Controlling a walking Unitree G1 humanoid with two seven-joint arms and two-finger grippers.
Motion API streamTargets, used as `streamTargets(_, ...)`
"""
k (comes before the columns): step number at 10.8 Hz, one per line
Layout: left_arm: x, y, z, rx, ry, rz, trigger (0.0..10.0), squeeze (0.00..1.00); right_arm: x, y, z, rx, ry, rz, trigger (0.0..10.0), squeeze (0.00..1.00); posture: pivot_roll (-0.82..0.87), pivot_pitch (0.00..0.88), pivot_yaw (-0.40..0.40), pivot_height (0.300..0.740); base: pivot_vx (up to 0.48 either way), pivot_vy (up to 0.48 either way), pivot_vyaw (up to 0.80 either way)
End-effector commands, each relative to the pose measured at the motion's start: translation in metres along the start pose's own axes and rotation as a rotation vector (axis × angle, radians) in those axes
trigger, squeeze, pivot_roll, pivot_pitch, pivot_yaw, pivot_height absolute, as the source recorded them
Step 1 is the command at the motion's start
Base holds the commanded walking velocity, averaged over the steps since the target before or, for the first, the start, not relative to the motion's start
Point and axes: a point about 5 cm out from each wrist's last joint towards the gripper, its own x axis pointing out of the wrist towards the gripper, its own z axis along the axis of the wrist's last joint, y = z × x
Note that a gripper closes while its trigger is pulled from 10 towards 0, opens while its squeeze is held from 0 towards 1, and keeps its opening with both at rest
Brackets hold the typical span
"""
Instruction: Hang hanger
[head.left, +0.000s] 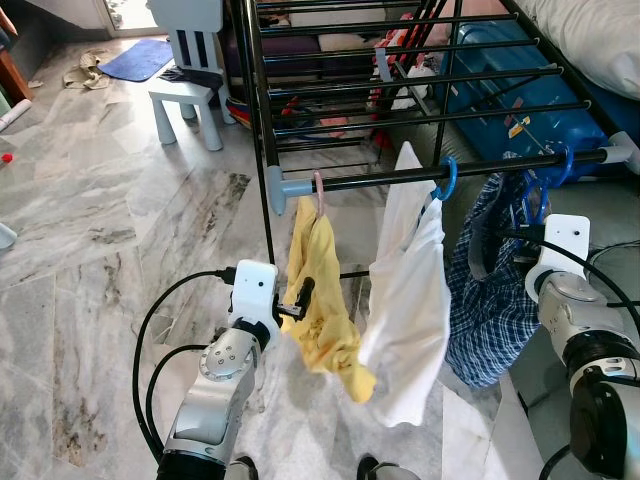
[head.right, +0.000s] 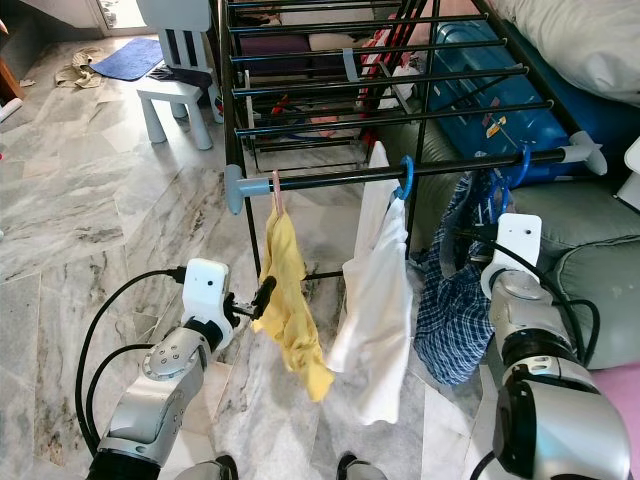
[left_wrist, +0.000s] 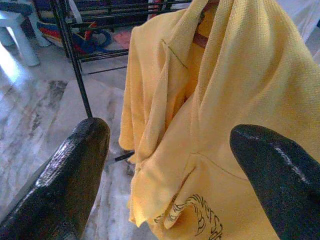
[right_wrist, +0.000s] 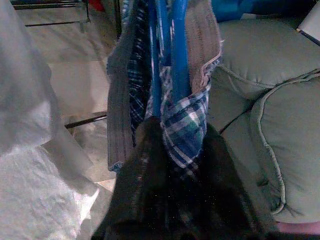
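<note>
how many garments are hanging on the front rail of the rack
3: a yellow shirt nearest the rail's left end, a white shirt in the middle, a blue plaid garment on the right, held by the right gripper.

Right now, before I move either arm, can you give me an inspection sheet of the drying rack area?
Surface: grey marble floor.
Job's things: black rail carries three hangers: yellow shirt on a pink hook, white shirt on a blue hook, plaid shorts on a blue hanger.
Clutter: clothes piled under the drying rack.
Grippers: left gripper open, fingers either side of the yellow shirt; right gripper shut on the plaid shorts and blue hanger.
Cables: black cables loop off the left wrist.
Surroundings: white stool, blue mat, grey-green sofa.
</note>
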Motion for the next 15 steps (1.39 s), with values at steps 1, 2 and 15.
streamTargets(1, -0.002, -0.001, -0.001, 0.004, 0.008, 0.003, 10.0, 0.0, 0.0, -0.004, 0.0, 0.007, 0.005, -0.013, 0.0, 0.0, -0.04, 0.183, -0.019, 0.74, 0.0, 0.0, 0.0)
streamTargets(2, -0.002, -0.001, -0.001, 0.004, 0.006, 0.003, 10.0, 0.0, 0.0, -0.005, -0.001, 0.005, 0.006, -0.014, 0.0, 0.0, -0.04, 0.183, -0.019, 0.74, 0.0, 0.0, 0.0)
streamTargets(15, 0.007, -0.006, 0.003, -0.006, -0.024, -0.004, 10.0, 0.0, -0.028, -0.008, 0.011, -0.085, -0.331, 0.072, 9.1, 0.0, -0.09, 0.14, -0.013, 0.74, 0.0, 0.0, 0.0)
